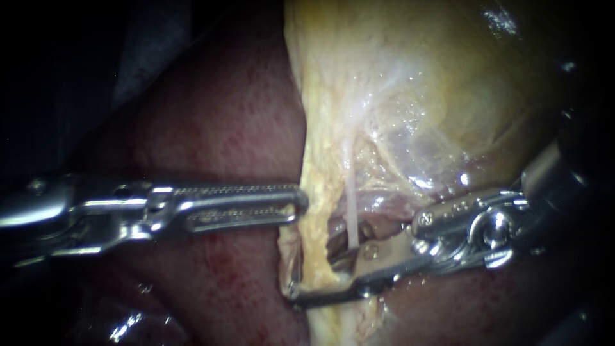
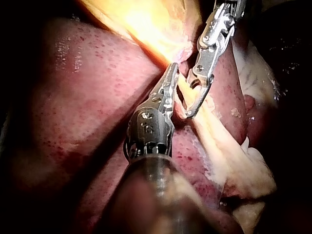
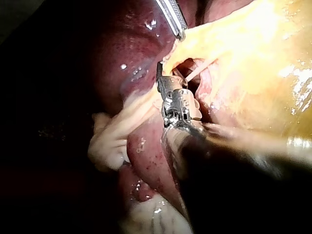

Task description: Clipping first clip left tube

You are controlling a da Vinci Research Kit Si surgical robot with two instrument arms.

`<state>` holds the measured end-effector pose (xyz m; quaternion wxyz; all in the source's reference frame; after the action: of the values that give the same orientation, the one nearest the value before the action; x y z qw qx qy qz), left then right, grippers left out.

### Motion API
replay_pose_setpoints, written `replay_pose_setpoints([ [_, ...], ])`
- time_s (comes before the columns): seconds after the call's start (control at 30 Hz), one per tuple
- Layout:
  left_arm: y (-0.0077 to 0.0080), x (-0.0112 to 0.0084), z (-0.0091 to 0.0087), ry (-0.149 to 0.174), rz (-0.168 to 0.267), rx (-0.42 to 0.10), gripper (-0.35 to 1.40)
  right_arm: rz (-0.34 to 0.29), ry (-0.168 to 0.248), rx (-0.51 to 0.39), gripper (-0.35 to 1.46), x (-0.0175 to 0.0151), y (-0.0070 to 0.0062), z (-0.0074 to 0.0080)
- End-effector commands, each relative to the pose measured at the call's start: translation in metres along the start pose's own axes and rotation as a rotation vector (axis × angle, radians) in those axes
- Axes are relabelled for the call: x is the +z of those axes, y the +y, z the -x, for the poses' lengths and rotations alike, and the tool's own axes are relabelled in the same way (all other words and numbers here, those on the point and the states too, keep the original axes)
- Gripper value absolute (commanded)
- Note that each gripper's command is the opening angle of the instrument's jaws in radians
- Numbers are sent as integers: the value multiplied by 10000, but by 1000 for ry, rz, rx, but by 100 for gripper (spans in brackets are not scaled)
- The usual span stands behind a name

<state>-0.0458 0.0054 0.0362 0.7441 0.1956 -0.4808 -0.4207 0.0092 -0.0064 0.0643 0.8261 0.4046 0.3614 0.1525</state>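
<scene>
Two instruments meet at the yellow tissue band (image 1: 317,166).
My right instrument (image 1: 312,277) has its jaws parted. The pale tube (image 1: 351,208) runs down between them, and the band crosses just inside the lower jaw's tip. Opposite, my left instrument (image 1: 301,204) has its jaws clamped on the band's edge. Dark red liver (image 1: 230,115) lies behind both, and the gallbladder (image 1: 448,77) lies beyond the right instrument.
</scene>
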Motion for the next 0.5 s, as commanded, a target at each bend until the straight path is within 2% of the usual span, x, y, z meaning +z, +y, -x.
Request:
replay_pose_setpoints([
  [0.03, 0, 0, 0, 0, 0, 0, -35, -1, 0, -1, -22, 0, -1, 0],
  [0.5, 0, 0, 0, 0, 0, 0, -35, -1, 0, 5, -21, 0, -1, 1],
])
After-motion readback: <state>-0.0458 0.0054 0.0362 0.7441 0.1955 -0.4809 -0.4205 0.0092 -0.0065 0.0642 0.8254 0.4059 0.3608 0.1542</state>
